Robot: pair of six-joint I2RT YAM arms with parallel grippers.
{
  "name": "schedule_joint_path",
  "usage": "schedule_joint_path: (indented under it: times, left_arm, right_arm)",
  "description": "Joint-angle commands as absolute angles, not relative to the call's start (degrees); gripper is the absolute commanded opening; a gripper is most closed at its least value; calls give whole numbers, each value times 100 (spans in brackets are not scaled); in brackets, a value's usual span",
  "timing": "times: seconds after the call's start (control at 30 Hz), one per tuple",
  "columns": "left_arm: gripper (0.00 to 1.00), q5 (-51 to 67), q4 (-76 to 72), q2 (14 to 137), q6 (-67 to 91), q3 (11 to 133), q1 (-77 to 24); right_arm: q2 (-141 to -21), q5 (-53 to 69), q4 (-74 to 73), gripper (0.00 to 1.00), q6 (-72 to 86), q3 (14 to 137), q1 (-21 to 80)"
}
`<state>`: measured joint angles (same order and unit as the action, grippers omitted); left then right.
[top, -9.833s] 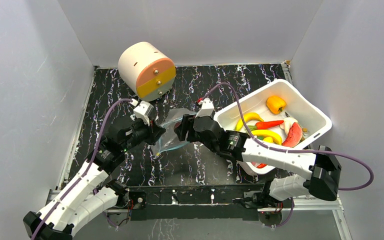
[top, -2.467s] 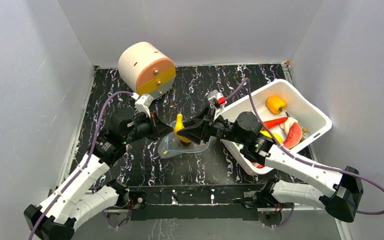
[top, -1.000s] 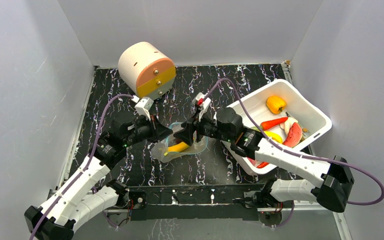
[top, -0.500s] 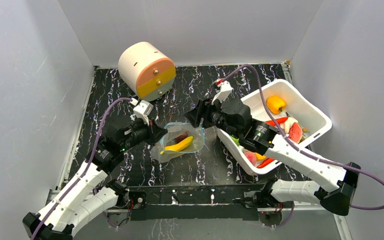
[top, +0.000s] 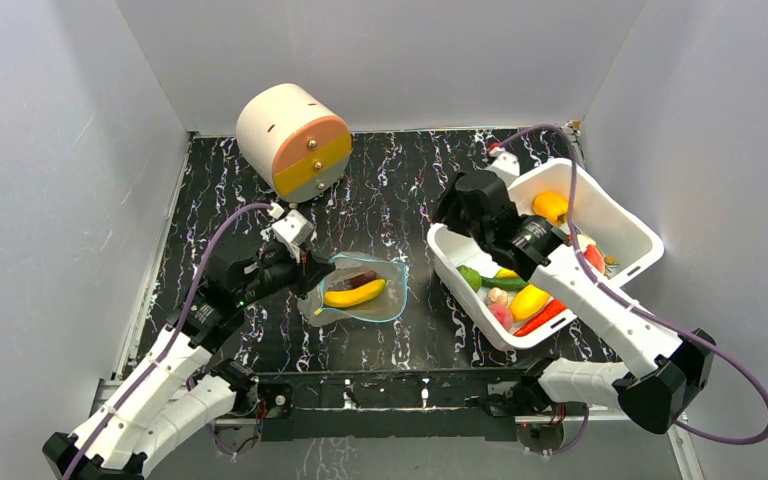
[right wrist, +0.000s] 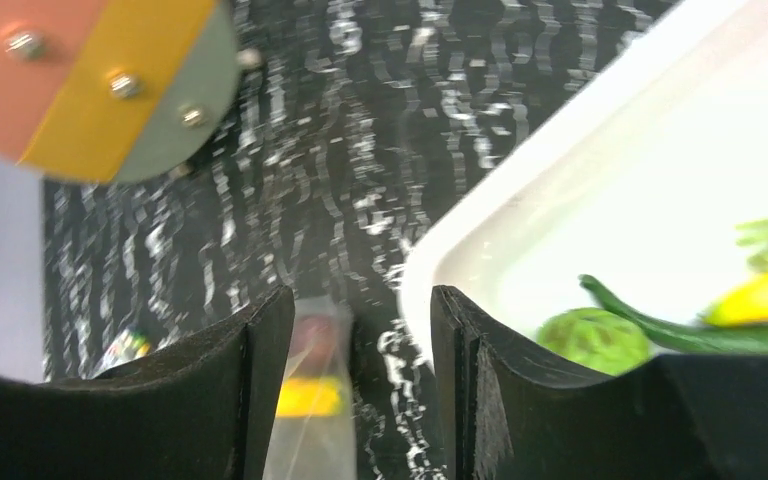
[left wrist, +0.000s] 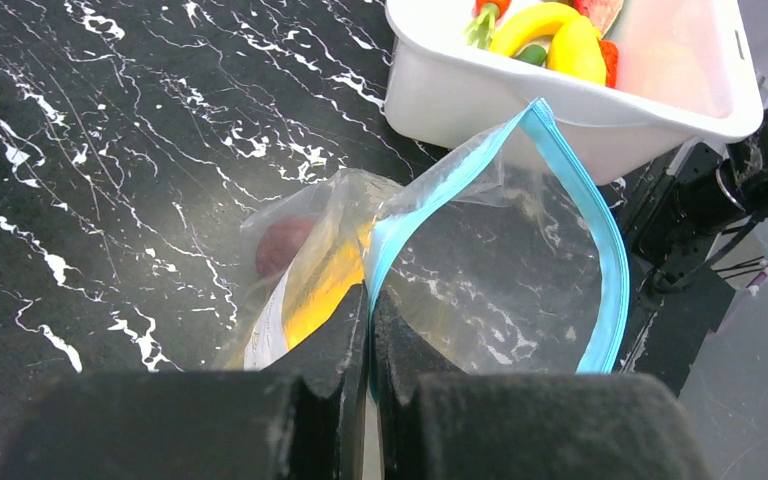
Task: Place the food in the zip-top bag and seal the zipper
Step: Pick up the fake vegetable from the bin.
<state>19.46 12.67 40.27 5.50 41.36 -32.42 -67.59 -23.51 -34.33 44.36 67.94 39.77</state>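
Two fingers of the left gripper (left wrist: 368, 300) are pinching the teal-blue zipper strip (left wrist: 610, 260) of the clear floppy zip-top bag (left wrist: 500, 270) — a yellow toy banana (top: 355, 294) is lying inside. The right gripper (right wrist: 358, 300) is hanging half open and empty over the white plastic tub (left wrist: 480, 100) — at its left rim.

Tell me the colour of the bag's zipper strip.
The zipper strip is teal-blue; the left wrist view shows it best.

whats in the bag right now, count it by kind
banana: 1
dark red piece: 1
total in the bag: 2
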Motion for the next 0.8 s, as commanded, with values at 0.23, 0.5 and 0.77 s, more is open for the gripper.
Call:
schedule_joint_path:
  times: [0.23, 0.5, 0.77]
  left_arm:
    - [0, 2287, 1248, 3839, 225, 3988, -3234]
    - [0, 2306, 1282, 3860, 173, 3997, -3227]
    - [0, 2276, 1294, 3785, 166, 3975, -3232]
  right_arm:
    - [-7397, -3326, -5260, 46, 6350, 7139, 2441]
    - [-7459, -3329, -4482, 47, 6408, 6166, 1075]
    - [-8078, -3068, -3870, 52, 6496, 5987, -147]
